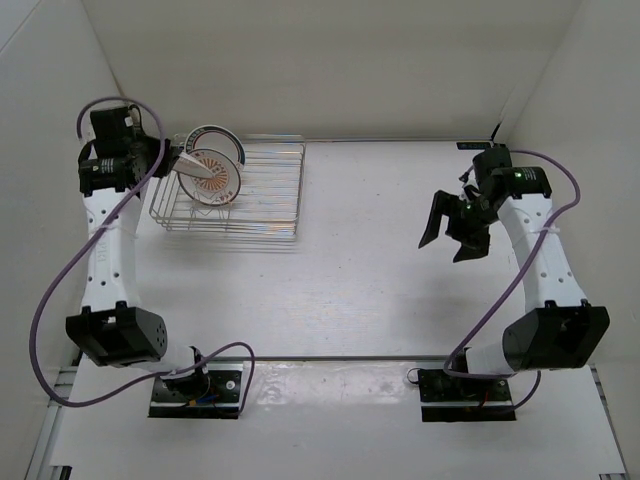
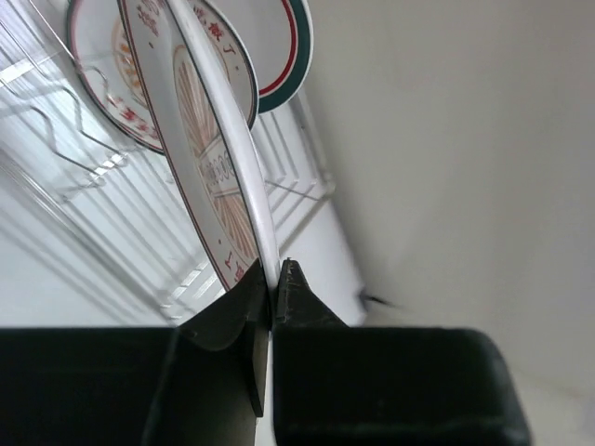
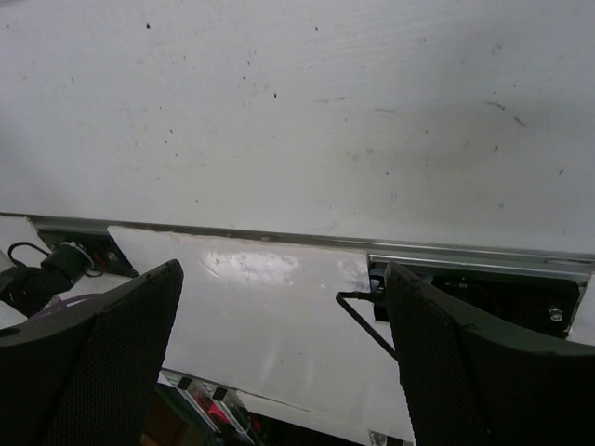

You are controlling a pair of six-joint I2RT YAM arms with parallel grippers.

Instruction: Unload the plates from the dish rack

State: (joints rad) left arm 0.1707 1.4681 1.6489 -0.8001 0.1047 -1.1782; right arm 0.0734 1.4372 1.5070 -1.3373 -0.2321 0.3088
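The rim of a sunburst plate is clamped edge-on between the closed left jaws, with the dish rack lying beneath and beyond them; whether the plate rests on the bars cannot be told. Just past these jaws, a second sunburst plate and a teal-rimmed plate are stood. The right jaws are held wide apart and empty above the worktop, well apart from the rack.

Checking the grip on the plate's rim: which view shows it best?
The left wrist view: close up, the left gripper holds the sunburst plate by its rim. The top view shows that plate small, over the dish rack; the right wrist view misses it.
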